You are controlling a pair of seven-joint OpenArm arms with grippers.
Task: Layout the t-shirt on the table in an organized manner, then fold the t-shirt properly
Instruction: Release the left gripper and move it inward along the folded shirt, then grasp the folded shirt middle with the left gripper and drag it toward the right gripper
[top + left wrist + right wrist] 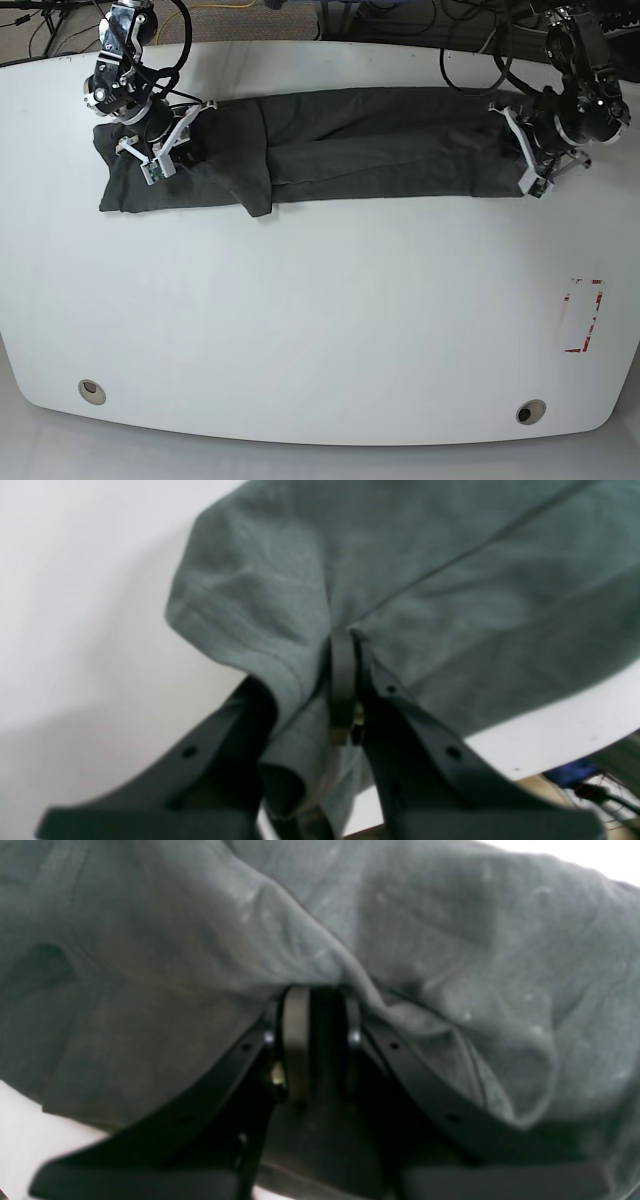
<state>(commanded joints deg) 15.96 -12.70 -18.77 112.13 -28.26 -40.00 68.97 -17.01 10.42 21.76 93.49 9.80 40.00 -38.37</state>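
T-shirt (330, 145) lies as long band at table's (320, 330) 12 o'clock edge. Left gripper (345, 680) and right gripper (315, 1040) both clenched on cloth. Risk: uneven pull bunches folded layers, or hem slips off edge.

Both wrist views are soft and smeared, so the weave of the t-shirt (430, 580) is lost, and its cloth runs off the top and right edges there. In the right wrist view the right gripper (317, 1040) has its fingertips buried under a fold of the shirt, so whether they pinch cloth cannot be told. From the base view the left gripper (528, 160) can be seen at one end of the shirt, and the table (320, 330) is clipped at both sides.
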